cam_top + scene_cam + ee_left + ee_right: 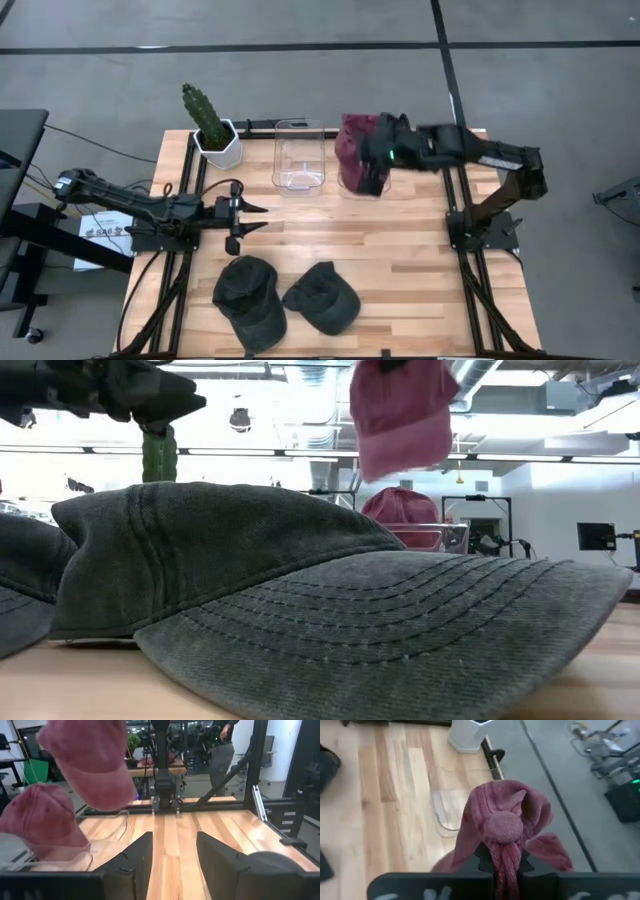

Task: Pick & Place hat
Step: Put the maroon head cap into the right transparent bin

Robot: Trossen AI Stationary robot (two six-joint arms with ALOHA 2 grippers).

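Pink hat [505, 827] is hanging pinched in right gripper [506, 865] fingers over a bin holding another, left gripper [250, 217] idling spread, two dark hats [285, 296] waiting on the surface.

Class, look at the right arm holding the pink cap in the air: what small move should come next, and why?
Probably lower it. The right hand is shut on a pink corduroy cap, hanging above the clear plastic bin that already holds another pink cap. The second clear bin beside it looks empty, so drifting there first is possible.
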